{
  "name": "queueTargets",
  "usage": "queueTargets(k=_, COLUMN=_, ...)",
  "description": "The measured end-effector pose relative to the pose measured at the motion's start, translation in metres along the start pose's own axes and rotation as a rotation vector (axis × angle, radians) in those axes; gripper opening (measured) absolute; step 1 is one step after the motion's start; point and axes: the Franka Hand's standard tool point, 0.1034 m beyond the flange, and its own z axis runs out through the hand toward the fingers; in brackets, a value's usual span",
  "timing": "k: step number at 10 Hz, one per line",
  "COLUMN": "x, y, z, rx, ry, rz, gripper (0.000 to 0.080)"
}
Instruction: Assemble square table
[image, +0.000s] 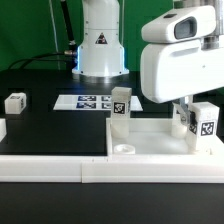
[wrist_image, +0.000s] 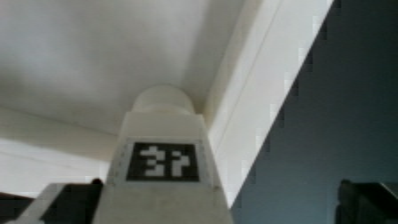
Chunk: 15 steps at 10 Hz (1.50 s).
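Square tabletop slab (image: 150, 140) lay on the black counter (image: 50, 130), its near edge right against the long white border wall (image: 60, 170). First leg (image: 120, 108) stood upright at the slab's corner on the exterior view's left, tag facing the camera. Second leg (image: 205, 122) stood upright at the slab's end on the exterior view's right, just beside and under the arm's white hand (image: 180, 60). Third leg (image: 15, 101) sat on the counter well apart from the slab, off to the exterior view's left. Marker board (image: 92, 102) lay flat behind the slab, toward the robot base (image: 100, 45). In the wrist view the second leg (wrist_image: 164, 150) stood tag-on between the two dark fingers (wrist_image: 54, 205), white slab surface (wrist_image: 107, 60) behind it. Jaws were apart, straddling that leg with a clear gap on one side, so nothing was clamped.
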Motion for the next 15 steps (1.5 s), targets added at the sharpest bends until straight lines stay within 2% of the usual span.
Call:
queueTargets(k=1, x=0.000, y=0.000, z=0.000, rx=0.000, ry=0.000, rz=0.000, gripper=0.0622)
queueTargets(k=2, x=0.000, y=0.001, z=0.000, rx=-0.001, ry=0.000, rz=0.001, gripper=0.0451)
queueTargets(k=3, x=-0.001, y=0.008, z=0.000, rx=-0.008, ry=-0.001, rz=0.007, gripper=0.0451)
queueTargets(k=4, x=-0.002, y=0.009, z=0.000, rx=-0.010, ry=-0.002, rz=0.010, gripper=0.0299)
queueTargets(k=6, x=-0.002, y=0.010, z=0.000, rx=-0.009, ry=-0.001, rz=0.037, gripper=0.0298)
queueTargets(k=7, x=-0.001, y=0.010, z=0.000, rx=-0.018, ry=0.026, rz=0.051, gripper=0.0298)
queueTargets(k=10, x=-0.007, y=0.010, z=0.002, rx=-0.039, ry=0.148, rz=0.451, gripper=0.0298)
queueTargets(k=11, x=-0.007, y=0.012, z=0.002, rx=-0.021, ry=0.165, rz=0.565, gripper=0.0298)
queueTargets(k=12, x=-0.006, y=0.014, z=0.001, rx=0.007, ry=0.171, rz=0.684, gripper=0.0298)
queueTargets(k=15, x=-0.003, y=0.013, z=0.001, rx=0.036, ry=0.157, rz=1.007, gripper=0.0298)
